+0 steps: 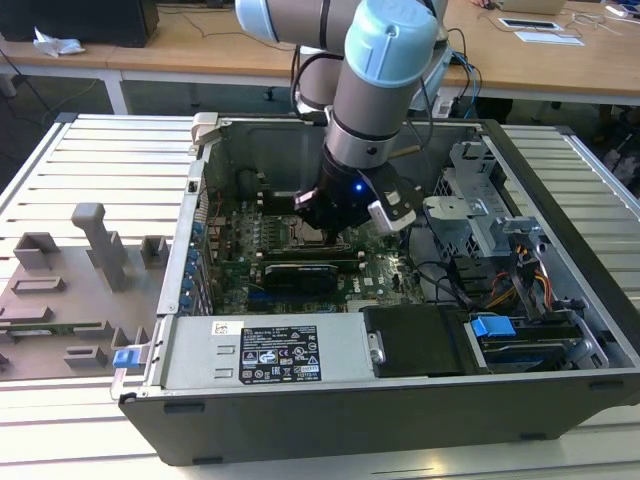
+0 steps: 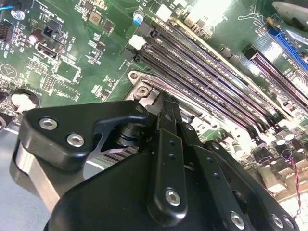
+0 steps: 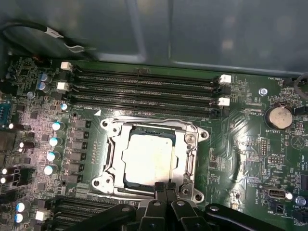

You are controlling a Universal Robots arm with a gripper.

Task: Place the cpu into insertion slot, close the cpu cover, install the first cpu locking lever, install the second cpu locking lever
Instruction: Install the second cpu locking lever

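In the first wrist view the cpu (image 3: 147, 156), a dull silver square, lies in the insertion slot (image 3: 108, 127) on the green motherboard (image 3: 231, 154). The cpu cover (image 3: 188, 156), a thin silver frame, lies flat around the chip. My gripper (image 3: 166, 186) is shut, its black fingertips pressed together at the socket's near edge. The second wrist view has the shut fingers (image 2: 168, 144) reaching down beside a screwed corner of the socket (image 2: 142, 90). From the exterior view, the arm reaches into the open computer case and the gripper (image 1: 325, 232) hangs over the socket.
Long black memory slots (image 3: 144, 89) run just beyond the socket. Capacitors (image 3: 54, 142) stand on one side, a coin battery (image 3: 279, 116) on the other. The case walls (image 1: 400, 410), a power supply (image 1: 270, 350) and drive cables (image 1: 520, 280) hem in the board. A grey fixture (image 1: 90, 250) sits outside.
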